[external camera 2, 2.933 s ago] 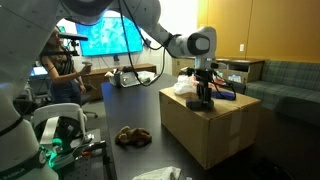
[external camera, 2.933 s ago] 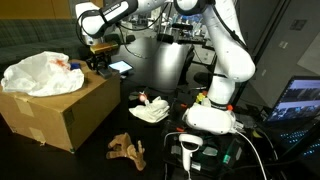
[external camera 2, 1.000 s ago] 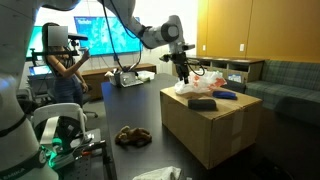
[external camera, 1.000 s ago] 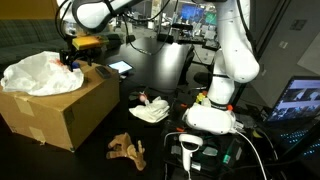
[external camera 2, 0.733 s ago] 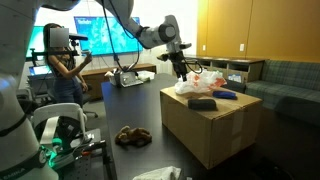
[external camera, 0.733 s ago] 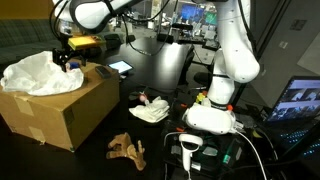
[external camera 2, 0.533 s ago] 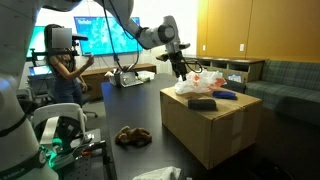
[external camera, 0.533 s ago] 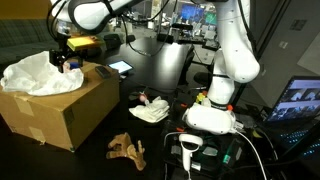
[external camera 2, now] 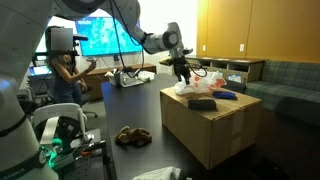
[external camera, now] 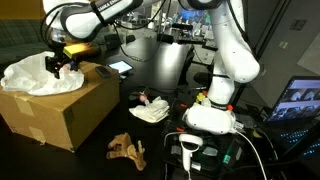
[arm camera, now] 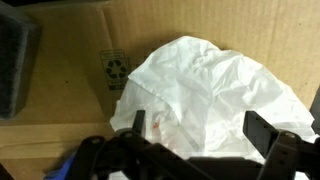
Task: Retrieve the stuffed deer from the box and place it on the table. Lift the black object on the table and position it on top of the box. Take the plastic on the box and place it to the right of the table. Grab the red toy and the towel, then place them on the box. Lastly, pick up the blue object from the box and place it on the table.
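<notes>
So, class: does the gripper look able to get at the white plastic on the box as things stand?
Probably yes: the open gripper hangs just above the plastic, with nothing between them in the wrist view.

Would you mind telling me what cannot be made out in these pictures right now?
- Wrist view: whatever lies under the plastic on the box is hidden by it.
- Wrist view: the blue object is cut off by the bottom edge and the open gripper.
- Exterior view: the red toy at the towel is too small to show detail.
</notes>
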Motion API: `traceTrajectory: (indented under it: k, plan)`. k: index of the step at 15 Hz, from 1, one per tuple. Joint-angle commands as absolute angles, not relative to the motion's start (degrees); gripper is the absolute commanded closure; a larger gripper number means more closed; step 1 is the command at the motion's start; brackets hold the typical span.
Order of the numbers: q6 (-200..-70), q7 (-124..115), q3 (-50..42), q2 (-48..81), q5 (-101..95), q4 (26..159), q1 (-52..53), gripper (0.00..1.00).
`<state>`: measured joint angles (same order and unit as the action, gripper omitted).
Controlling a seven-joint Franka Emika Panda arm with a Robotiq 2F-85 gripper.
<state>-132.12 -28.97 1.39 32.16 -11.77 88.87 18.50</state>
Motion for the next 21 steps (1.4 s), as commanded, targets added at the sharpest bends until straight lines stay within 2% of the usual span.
traceTrajectory:
  k: [1, 13, 14, 21]
  plan:
    - [-130.58, -25.92, 0.91, 36.84, -11.84, 82.2, 18.77, 0.0]
    - [-121.58, -21.69, 0.51, 46.35, -11.29, 72.29, 18.66, 0.0]
    - [-120.94, -21.73, 0.43, 46.6, -11.45, 71.67, 18.83, 0.18]
    - [-118.52, -21.13, 0.22, 44.5, -13.01, 71.85, 20.44, 0.73]
